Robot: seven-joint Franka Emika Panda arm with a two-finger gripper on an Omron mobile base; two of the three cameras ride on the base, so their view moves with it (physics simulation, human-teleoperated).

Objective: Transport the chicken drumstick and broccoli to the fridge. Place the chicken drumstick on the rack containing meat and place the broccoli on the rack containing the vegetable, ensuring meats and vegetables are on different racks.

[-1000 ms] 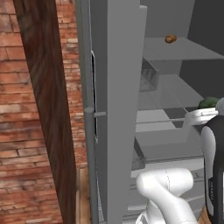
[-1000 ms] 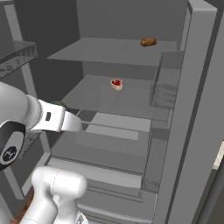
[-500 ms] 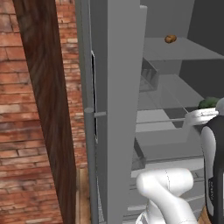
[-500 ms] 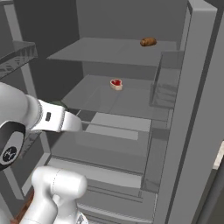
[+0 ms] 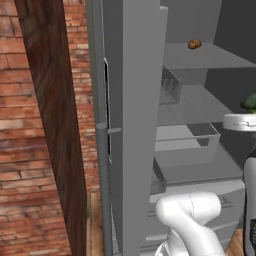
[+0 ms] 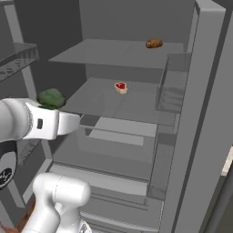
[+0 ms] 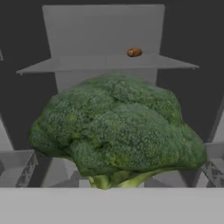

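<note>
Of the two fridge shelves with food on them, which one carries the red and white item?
The lower shelf, holding the small red-and-white piece. The upper shelf carries an orange-brown oval instead.

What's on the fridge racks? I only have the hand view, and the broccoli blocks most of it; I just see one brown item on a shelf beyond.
Observer: In the right base view, the rack below that brown oval holds a small red-and-pale piece.
Operator: Where's the broccoli relative to the fridge?
Observer: The broccoli hangs at the end of the arm by the left edge of the open fridge, about level with the red piece's rack.
Operator: Is it resting on anything?
Observer: No, it is off the racks, out in front of them.
</note>
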